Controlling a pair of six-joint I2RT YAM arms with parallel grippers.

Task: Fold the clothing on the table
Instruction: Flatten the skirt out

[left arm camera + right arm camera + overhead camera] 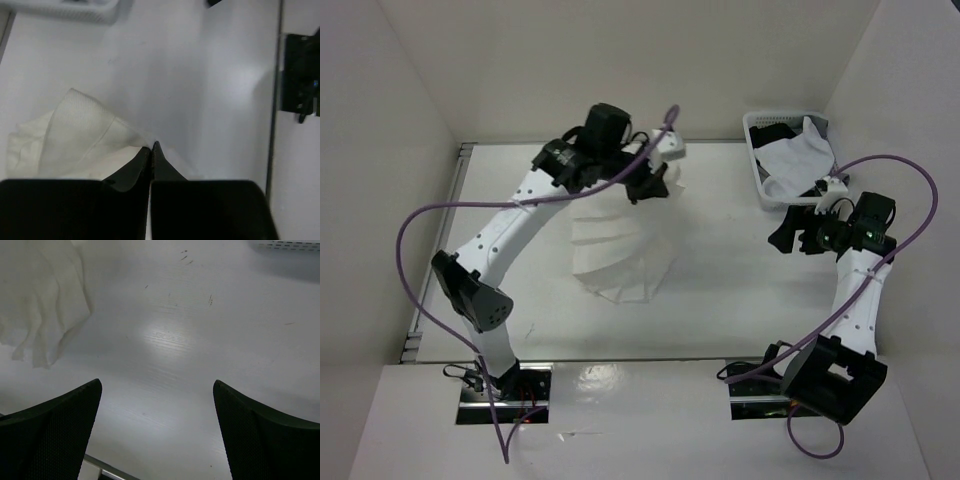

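Clothing point(620, 255) lies fanned out mid table point(740, 300), its far end pinched only in the shut jaw tips of the left gripper point(653, 188), so the thin fabric may slip free on a lift, while the right gripper point(788, 236), jaws wide and empty, hangs well apart.

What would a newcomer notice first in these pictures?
The white pleated clothing fans out at mid-table, its narrow end pinched in the shut left gripper. The right gripper hangs open above the table, near a white basket in the far right corner.
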